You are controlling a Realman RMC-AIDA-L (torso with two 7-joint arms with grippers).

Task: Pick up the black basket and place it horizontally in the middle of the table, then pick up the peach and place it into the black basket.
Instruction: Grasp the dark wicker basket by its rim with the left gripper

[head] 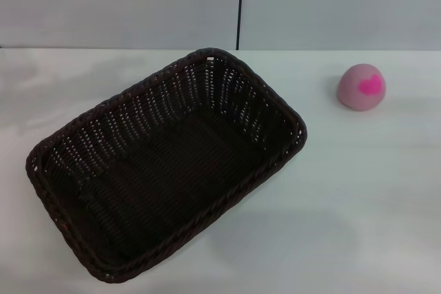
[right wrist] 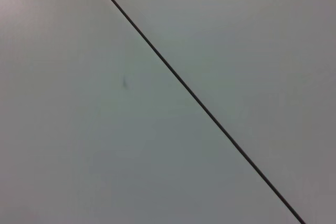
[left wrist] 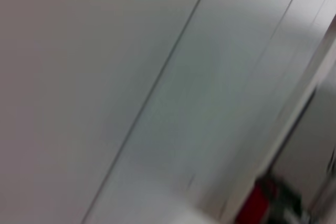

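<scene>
Nothing is done yet: basket (head: 165, 170) lies askew toward the desk (head: 358, 191) left edge, peach (head: 361, 87) outside; pincers unseen, state unknown.

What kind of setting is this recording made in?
Probably an indoor lab or test bench: a plain white tabletop, pale wall panels behind, and staged props only: a dark woven wicker basket and a pink peach.

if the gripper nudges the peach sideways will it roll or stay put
The peach looks round like a ball and sits alone on the bare white table, so a sideways nudge would probably send it rolling. Nothing stands near enough to stop it; the black basket lies well apart. Its smooth curve may also slip between fingers.
</scene>
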